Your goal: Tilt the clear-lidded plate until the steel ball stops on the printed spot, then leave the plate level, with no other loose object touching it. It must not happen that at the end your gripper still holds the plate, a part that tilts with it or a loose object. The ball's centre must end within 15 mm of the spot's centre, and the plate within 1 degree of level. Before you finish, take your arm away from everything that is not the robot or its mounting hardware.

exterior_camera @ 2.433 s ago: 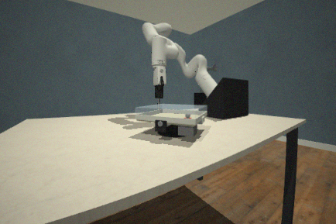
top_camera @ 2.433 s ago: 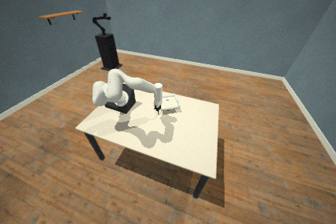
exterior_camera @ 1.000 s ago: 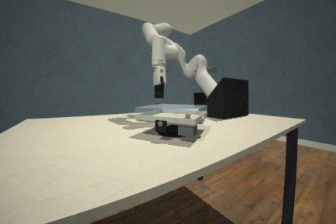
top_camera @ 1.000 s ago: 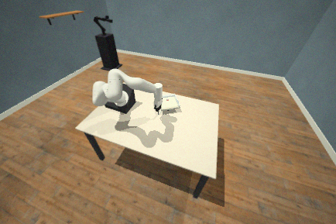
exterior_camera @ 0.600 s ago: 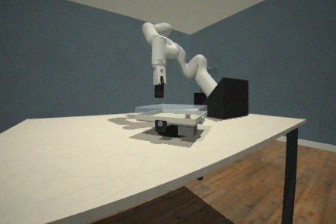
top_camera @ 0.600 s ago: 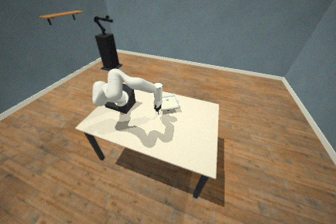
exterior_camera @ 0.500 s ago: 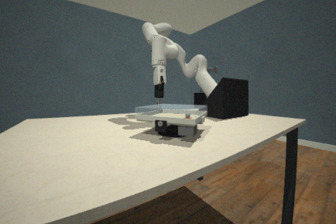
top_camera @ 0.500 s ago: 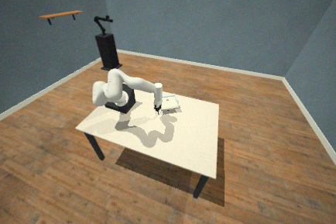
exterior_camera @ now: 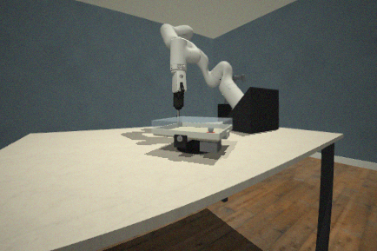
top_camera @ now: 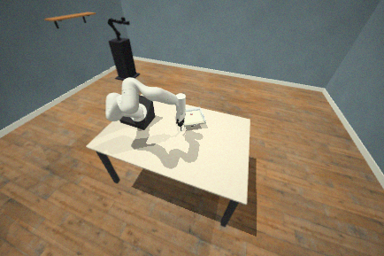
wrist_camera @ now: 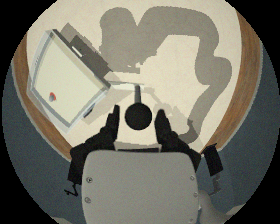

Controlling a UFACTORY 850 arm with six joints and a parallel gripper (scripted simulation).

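The clear-lidded plate [exterior_camera: 191,128] rests on a dark pivot block [exterior_camera: 193,145] at the back of the table and looks close to level. It also shows in the top view [top_camera: 194,117] and in the wrist view [wrist_camera: 63,78]. The steel ball [exterior_camera: 210,128] sits at the red printed spot [exterior_camera: 211,132] near the plate's right end. In the wrist view the spot [wrist_camera: 53,95] lies near one corner of the plate. My gripper [exterior_camera: 178,101] points straight down beside the plate, over a bar that sticks out from its corner. Its fingers stand apart, open around a dark round tip with a thin rod. The rod reaches down to that bar; I cannot tell if it touches.
The arm's black base block [exterior_camera: 256,109] stands just behind the plate. A black stand with a second small arm [top_camera: 123,56] is on the floor by the far wall, and a wooden shelf [top_camera: 70,16] hangs on the left wall. The table's back edge is close to the plate.
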